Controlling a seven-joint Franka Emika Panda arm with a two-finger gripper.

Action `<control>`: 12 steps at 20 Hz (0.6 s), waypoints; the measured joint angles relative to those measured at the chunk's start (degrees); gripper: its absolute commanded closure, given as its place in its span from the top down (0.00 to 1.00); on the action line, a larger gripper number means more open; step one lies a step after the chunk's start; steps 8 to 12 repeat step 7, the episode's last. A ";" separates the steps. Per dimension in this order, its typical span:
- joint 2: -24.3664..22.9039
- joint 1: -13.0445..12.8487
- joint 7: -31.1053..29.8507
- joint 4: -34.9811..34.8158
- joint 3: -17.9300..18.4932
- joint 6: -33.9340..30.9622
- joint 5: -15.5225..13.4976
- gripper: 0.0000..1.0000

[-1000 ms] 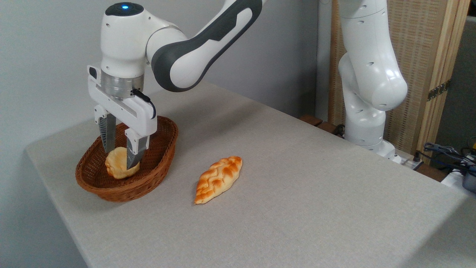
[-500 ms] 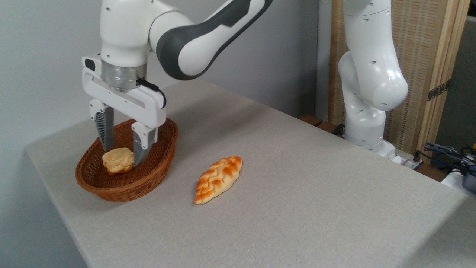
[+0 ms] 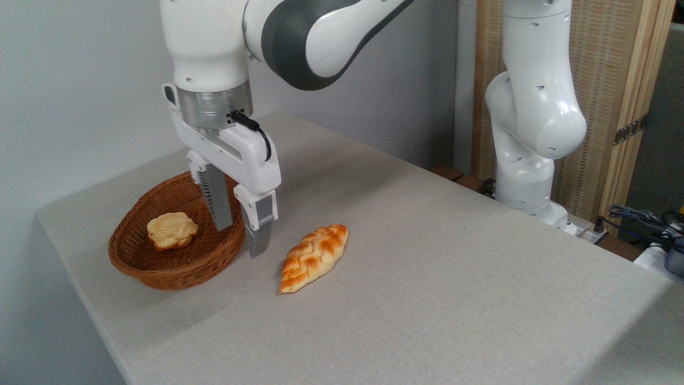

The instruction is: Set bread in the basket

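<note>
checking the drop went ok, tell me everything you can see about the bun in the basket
The bun is small, round and pale golden, with a puffy, lumpy shape and a pale, craggy top. It looks like soft baked bread or a foam replica; the picture cannot settle which. It sits top side up inside the woven wicker basket, on its floor, toward the left and middle. Only the basket touches it. The pincer is open and clear of it, off to the right by the basket's right rim.
</note>
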 measured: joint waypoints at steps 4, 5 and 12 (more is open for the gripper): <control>-1.07 0.02 9.25 0.00 2.48 -3.19 0.87 1.00; -1.30 0.03 10.28 0.00 2.79 -4.08 0.88 1.00; -1.70 0.01 10.74 0.00 2.92 -5.00 0.89 1.00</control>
